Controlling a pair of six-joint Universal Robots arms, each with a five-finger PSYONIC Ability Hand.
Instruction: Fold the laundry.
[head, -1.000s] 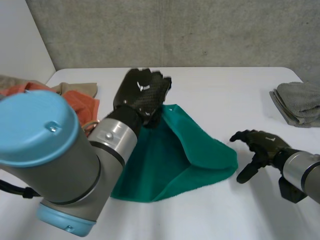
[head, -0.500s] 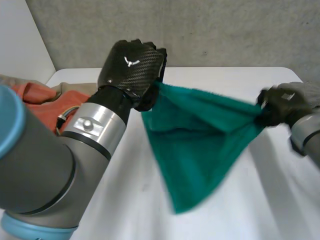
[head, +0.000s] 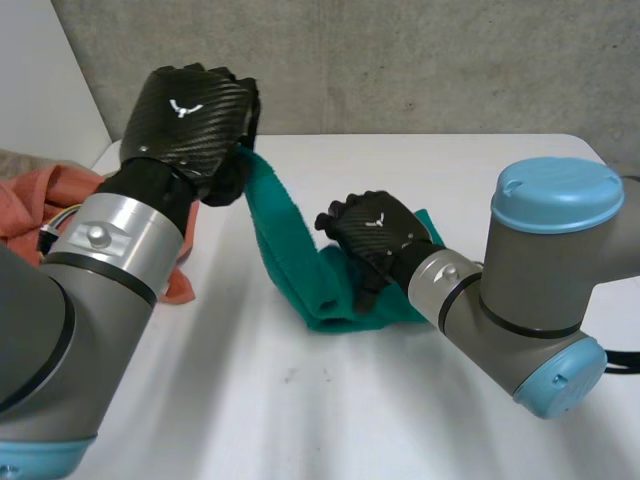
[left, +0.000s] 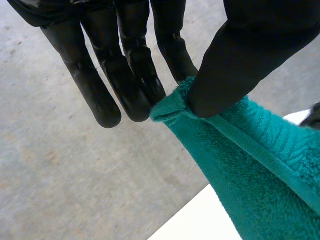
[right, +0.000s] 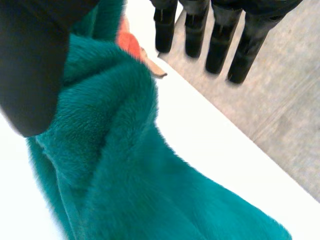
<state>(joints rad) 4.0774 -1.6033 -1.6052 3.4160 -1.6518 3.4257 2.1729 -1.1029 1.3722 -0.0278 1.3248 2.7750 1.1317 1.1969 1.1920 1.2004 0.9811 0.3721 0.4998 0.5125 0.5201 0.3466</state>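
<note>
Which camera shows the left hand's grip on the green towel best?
Left wrist view: the left hand pinches the towel corner between thumb and fingers. Head view shows that hand's back, hiding the pinch. Right wrist view shows towel bunched by the right hand.

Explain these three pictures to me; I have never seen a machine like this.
This is a robot with two arms, each ending in a black mechanical hand. One picture looks down from a camera between and behind the arms. The other two come from a camera on each wrist, looking along the palm. A green towel hangs from the raised left hand down to the white table. An orange cloth lies beside the left arm. The left wrist view shows that hand's fingers and thumb pinching a corner of the towel. The right hand is low, at the towel's bunched end; whether it grips the cloth cannot be told.
</note>
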